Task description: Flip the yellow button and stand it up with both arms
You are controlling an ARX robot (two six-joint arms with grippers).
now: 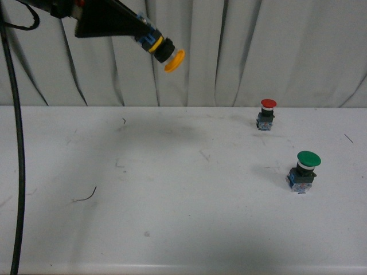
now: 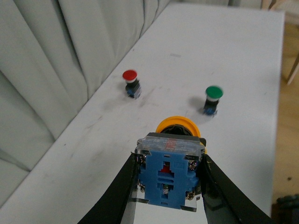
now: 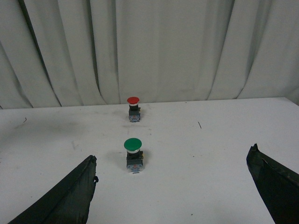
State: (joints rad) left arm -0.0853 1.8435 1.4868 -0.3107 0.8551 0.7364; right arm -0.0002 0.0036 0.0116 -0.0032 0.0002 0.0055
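High above the table's far left, my left gripper (image 1: 148,39) is shut on the yellow button (image 1: 169,56). The button lies tilted in the air, its yellow cap pointing right and down. From the left wrist view the button's blue contact block (image 2: 167,171) faces the camera, pinched between the two black fingers (image 2: 119,189), with the yellow cap (image 2: 177,127) beyond it. My right gripper (image 3: 170,186) stands wide open high over the table, nothing between its fingers; it does not show in the front view.
A red-capped button (image 1: 266,113) stands upright at the table's far right, and a larger green-capped button (image 1: 304,171) stands nearer on the right. A grey curtain (image 1: 241,51) hangs behind the white table (image 1: 172,217). A black cable (image 1: 17,172) hangs at the left edge.
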